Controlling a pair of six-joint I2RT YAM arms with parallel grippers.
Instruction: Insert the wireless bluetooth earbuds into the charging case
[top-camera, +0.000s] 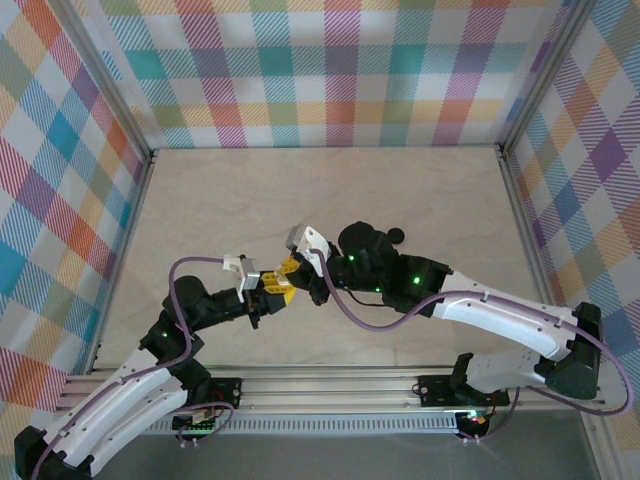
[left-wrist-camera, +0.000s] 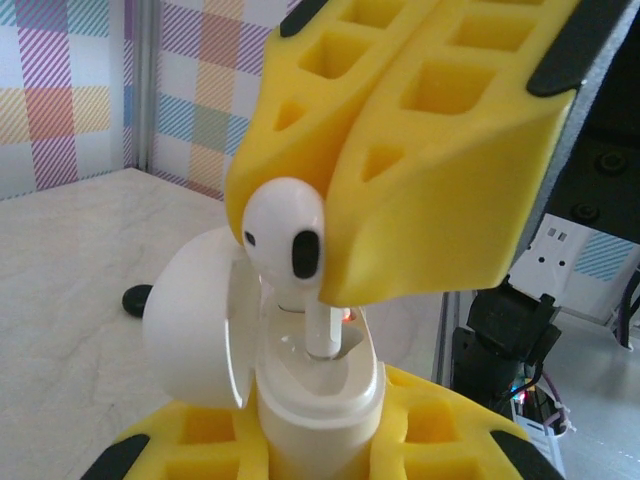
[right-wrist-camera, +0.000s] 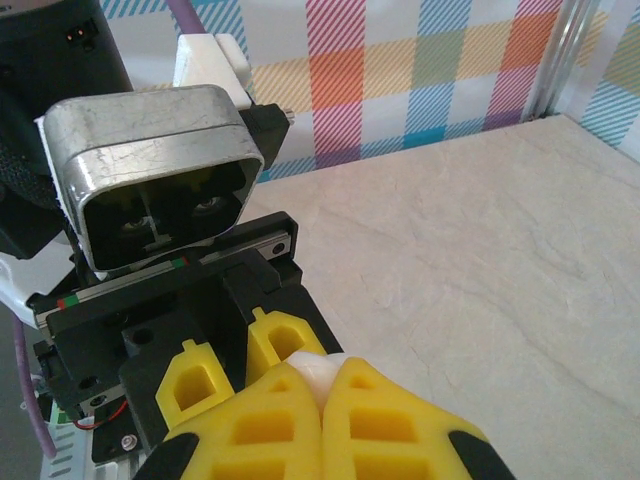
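Left gripper (left-wrist-camera: 320, 440), nearest its own wrist camera, was closed on the white case (left-wrist-camera: 320, 405), one yellow finger on each side of the body. The case stood upright with its lid (left-wrist-camera: 195, 320) swung open to the left. Right gripper (left-wrist-camera: 335, 215) came in from above, its jaws pinched shut on a white earbud (left-wrist-camera: 285, 235). The earbud was upright, with the bulb above the rim and the lower end of the stem inside the case's opening. A small orange light (left-wrist-camera: 346, 315) glowed just behind the stem.

From the right wrist, the right gripper (right-wrist-camera: 325, 378) showed closed, with a sliver of the white earbud (right-wrist-camera: 318, 366) between its tips.

From above, the left gripper (top-camera: 272, 291) and right gripper (top-camera: 291, 266) met over the middle of the table (top-camera: 400, 190), held off the surface. A small black object (top-camera: 396, 236) lay on the table just beyond the right arm; I could not tell what it was.
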